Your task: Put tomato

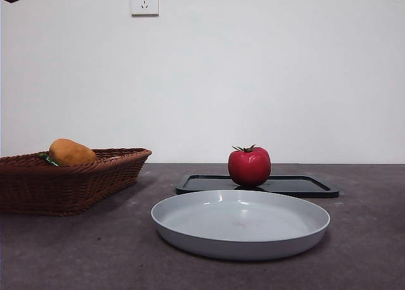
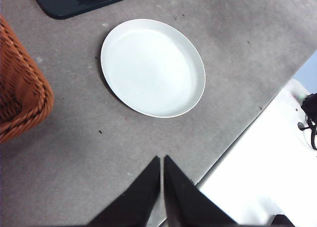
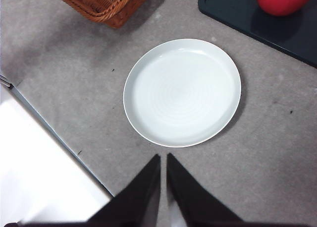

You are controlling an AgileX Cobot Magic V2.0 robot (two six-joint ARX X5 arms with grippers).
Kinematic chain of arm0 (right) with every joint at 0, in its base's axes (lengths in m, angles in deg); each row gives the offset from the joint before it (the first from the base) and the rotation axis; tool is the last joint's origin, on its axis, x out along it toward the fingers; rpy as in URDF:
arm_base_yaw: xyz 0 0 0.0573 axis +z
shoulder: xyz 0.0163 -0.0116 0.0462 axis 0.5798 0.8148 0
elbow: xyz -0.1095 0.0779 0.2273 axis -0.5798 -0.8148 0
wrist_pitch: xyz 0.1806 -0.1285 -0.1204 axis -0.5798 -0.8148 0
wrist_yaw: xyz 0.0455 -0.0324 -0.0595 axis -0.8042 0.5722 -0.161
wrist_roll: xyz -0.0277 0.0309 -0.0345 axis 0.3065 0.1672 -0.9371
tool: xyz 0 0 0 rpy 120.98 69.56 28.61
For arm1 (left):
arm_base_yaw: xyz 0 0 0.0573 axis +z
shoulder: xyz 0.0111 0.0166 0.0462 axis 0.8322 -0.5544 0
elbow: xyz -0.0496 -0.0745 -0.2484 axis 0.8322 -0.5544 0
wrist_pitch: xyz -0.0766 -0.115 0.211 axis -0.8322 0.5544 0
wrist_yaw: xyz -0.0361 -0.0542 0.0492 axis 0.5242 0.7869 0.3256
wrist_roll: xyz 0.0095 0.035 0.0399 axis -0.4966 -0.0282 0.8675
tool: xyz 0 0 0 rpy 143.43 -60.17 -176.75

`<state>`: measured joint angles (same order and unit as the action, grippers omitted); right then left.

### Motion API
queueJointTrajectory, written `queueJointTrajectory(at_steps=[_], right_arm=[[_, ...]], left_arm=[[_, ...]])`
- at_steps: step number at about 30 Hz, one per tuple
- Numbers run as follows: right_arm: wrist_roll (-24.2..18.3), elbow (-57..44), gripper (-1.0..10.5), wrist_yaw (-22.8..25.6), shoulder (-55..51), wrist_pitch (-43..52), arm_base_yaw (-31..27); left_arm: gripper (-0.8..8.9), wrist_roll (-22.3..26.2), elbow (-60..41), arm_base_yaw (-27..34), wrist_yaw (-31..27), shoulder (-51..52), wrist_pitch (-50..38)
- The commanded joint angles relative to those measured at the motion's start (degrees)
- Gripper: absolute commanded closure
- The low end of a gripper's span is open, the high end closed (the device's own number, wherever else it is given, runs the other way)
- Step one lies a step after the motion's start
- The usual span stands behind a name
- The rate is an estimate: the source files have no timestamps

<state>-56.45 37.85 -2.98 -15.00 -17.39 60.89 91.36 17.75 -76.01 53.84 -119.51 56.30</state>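
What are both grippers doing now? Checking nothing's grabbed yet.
Left gripper: shut, empty, above the table.
Right gripper: shut, empty; the tomato sits untouched on the black tray.

The front view sits low, at about the height of the desk (image 1: 76,252), and looks level across it toward a white wall, with the grey plate (image 1: 240,223) nearest, close and large. The left wrist view looks steeply down from above the near edge of the desk (image 2: 74,152), over the left claw (image 2: 162,160), onto the same plate (image 2: 152,67). The right wrist view looks down likewise over the right claw (image 3: 163,157) onto the plate (image 3: 182,92). All three views share the plate, the wicker basket (image 1: 69,179) and the black tray (image 1: 297,185).
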Motion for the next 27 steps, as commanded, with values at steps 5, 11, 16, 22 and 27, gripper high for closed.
queueJointTrajectory(at_steps=[5,11,16,22,27], right_arm=[[0.57,0.55,9.4,-0.15,0.42,0.59,0.35],[0.57,0.55,9.4,-0.15,0.42,0.59,0.35],[0.57,0.55,9.4,-0.15,0.42,0.59,0.35],[0.57,0.55,9.4,-0.15,0.42,0.59,0.35],[0.57,0.55,9.4,-0.15,0.42,0.59,0.33]], left_arm=[[8.06,0.9,0.92,-0.22,0.52,-0.24,-0.66],[8.06,0.9,0.92,-0.22,0.52,-0.24,-0.66],[8.06,1.75,0.92,-0.22,0.46,-0.24,-0.63],[8.06,9.68,0.85,2.19,0.42,3.43,-10.05],[8.06,13.16,-1.57,9.7,-0.44,10.64,-26.88]])
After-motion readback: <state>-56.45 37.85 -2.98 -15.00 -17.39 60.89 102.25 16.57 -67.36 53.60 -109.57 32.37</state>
